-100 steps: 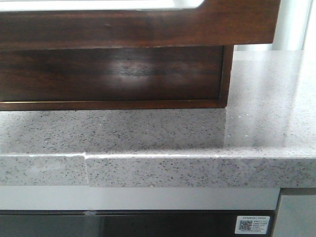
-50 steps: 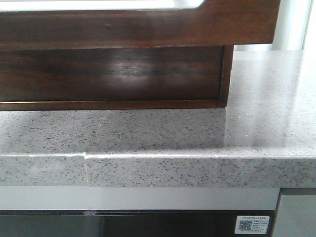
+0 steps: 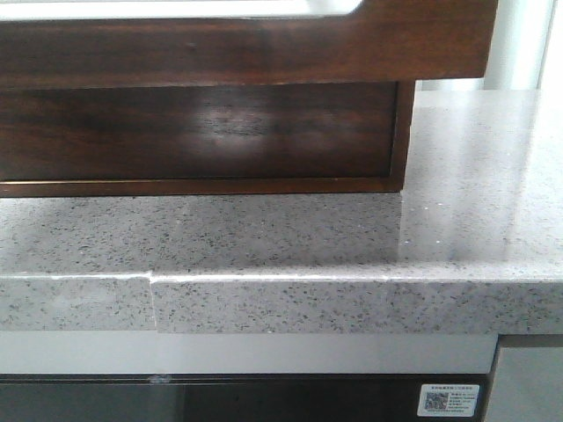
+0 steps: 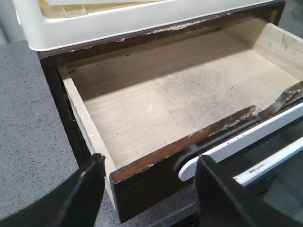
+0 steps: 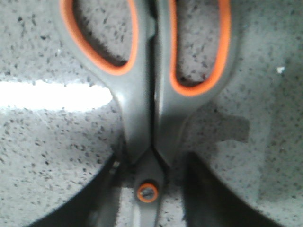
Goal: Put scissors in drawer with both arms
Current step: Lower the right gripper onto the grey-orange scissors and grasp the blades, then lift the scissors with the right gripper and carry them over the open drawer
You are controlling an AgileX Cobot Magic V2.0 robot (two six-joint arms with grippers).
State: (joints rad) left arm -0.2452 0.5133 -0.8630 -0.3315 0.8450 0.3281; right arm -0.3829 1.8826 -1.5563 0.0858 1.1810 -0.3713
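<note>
The drawer (image 3: 264, 44), dark reddish-brown with a plain front, juts out at the top of the front view, and a white strip (image 3: 176, 7) shows along the top edge. The drawer's bare wooden inside shows in the left wrist view. My left gripper (image 4: 149, 189) is open and empty, with its fingers on either side of the front corner of that same open drawer (image 4: 165, 94). The scissors (image 5: 151, 94), grey with orange-lined handles, lie shut on the speckled counter. My right gripper (image 5: 151, 198) is open, with its fingers on either side of the scissors' pivot. No gripper shows in the front view.
The drawer has a bare wooden floor and a white strip along its front. The cabinet body (image 3: 202, 132) stands on the speckled grey counter (image 3: 352, 237). The counter's front edge (image 3: 352, 303) runs across the view, with a dark appliance front below.
</note>
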